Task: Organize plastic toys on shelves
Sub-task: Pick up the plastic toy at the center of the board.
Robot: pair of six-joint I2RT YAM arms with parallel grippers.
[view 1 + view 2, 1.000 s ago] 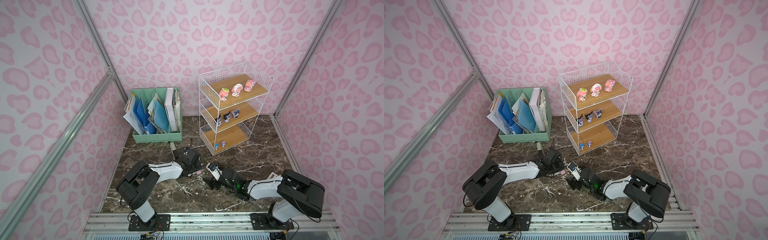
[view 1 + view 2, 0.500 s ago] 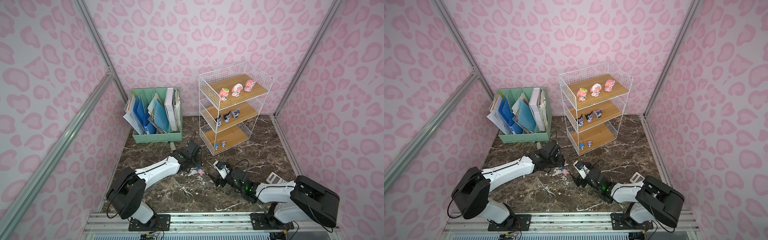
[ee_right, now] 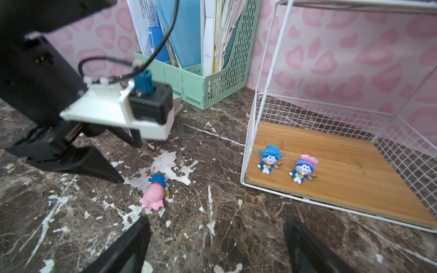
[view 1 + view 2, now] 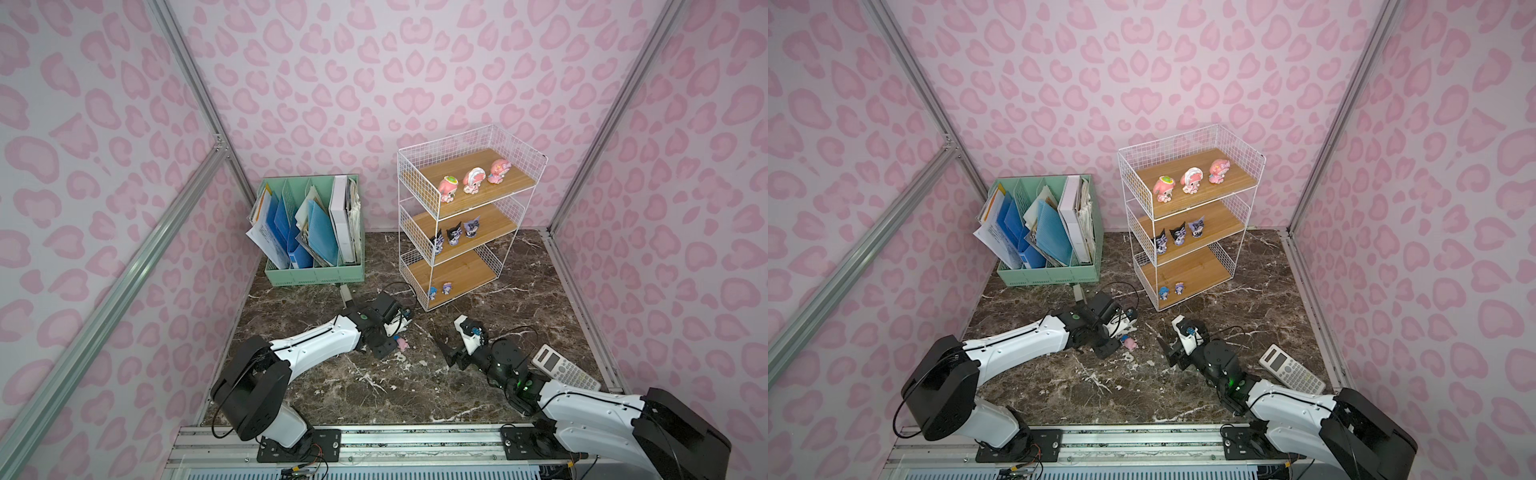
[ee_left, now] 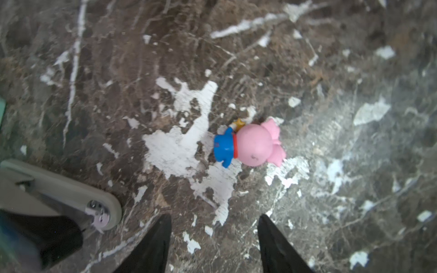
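Pink-headed and blue-bodied, the one toy [image 4: 402, 343] off the rack lies on its side on the marble table [image 4: 374, 386], lower centre in both top views, just ahead of the left hand [image 5: 214, 217], whose fingers stand apart and empty. The right hand [image 3: 216, 219] is apart and empty too. Best to straddle the round head squarely, close softly, then stand it beside the two small toys [image 3: 268, 160] on the bottom shelf [image 4: 469, 270].

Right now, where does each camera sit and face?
Top views: high over the base rail, looking down on shelves, left arm, right arm.
Left wrist: down at marble table, fallen pink toy; left gripper's open tips show.
Right wrist: low, facing shelves' bottom board; right gripper's tips, left gripper show.
Shared: all views show the pink toy.
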